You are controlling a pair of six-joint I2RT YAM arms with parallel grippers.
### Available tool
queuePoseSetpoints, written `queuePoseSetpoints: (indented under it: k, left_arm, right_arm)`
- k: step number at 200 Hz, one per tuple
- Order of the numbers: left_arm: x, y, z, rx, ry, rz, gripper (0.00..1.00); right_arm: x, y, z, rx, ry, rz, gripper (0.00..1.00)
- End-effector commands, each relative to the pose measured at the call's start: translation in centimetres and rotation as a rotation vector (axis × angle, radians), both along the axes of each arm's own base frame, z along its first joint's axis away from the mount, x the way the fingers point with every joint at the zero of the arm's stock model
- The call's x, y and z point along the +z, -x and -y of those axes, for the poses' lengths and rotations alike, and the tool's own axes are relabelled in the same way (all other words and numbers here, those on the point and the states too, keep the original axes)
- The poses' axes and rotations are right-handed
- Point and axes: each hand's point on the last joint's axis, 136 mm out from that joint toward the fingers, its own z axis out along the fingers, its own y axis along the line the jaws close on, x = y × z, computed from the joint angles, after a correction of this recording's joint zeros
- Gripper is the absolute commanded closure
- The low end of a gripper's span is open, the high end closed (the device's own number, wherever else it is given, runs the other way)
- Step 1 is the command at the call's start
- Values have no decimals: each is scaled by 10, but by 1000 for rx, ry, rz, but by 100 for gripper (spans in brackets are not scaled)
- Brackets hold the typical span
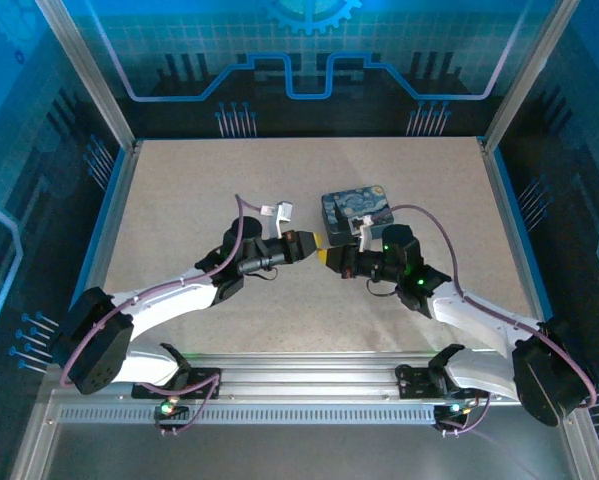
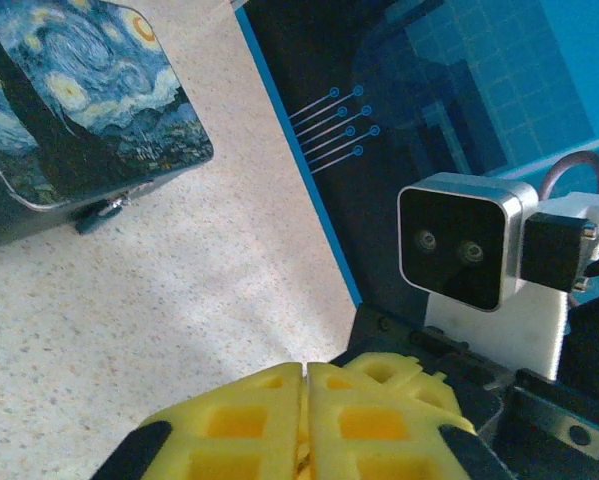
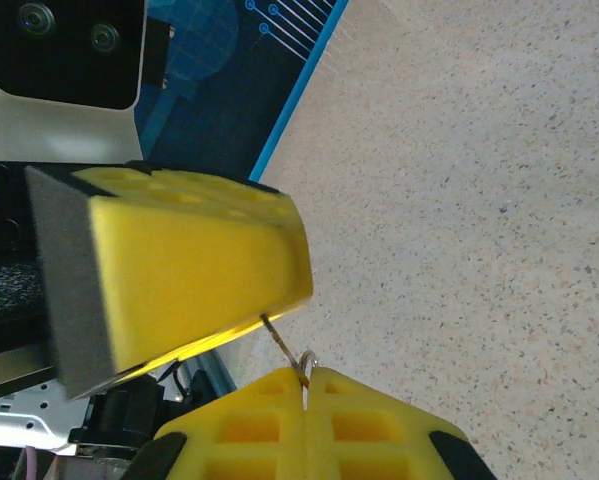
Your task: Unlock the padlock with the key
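Key betw. L pincer & R pincer

Starry-night tin box flat on speckled tbl; blue printed walls around.

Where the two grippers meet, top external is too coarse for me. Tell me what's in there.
Observer: Right wrist: the right gripper is shut on the key, a thin sliver with a small ring.
Operator: Give me its other end.
Observer: It reaches the lower edge of the left gripper, also shut; pinched or not, I can't tell.
Operator: Locate the padlock.
Observer: Left wrist: small, dark-and-silver, at the starry-night tin box front edge, I think; too small to be sure.
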Motion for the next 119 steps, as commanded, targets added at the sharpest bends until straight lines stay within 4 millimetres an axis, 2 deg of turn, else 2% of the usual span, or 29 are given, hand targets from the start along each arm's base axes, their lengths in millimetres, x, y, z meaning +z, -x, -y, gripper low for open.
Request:
queuePoseSetpoints:
  k: [1,24,55,76,95,119]
  left_arm:
    - [19,2,7,-31,22,58,94]
    - [22,2,4,-22,14,71,100]
    - [27,3,-1,-9,-1,89,100]
    - [30,4,-2,-8,-3,97,100]
    - [31,5,-2,-8,-2,100,100]
    - [30,5,-2,-9,-2,97,100]
  right_arm:
    - [17,-7,-1,-1,-42,37,97]
    - [15,-6,4,10,-45,41,92]
    - [19,-3,12,39,-79,73,75]
    - [26,2,10,86,-100,108,65]
    - [30,4,8,110,-109,120,60]
    - [29,4,6,121,-112,112,59]
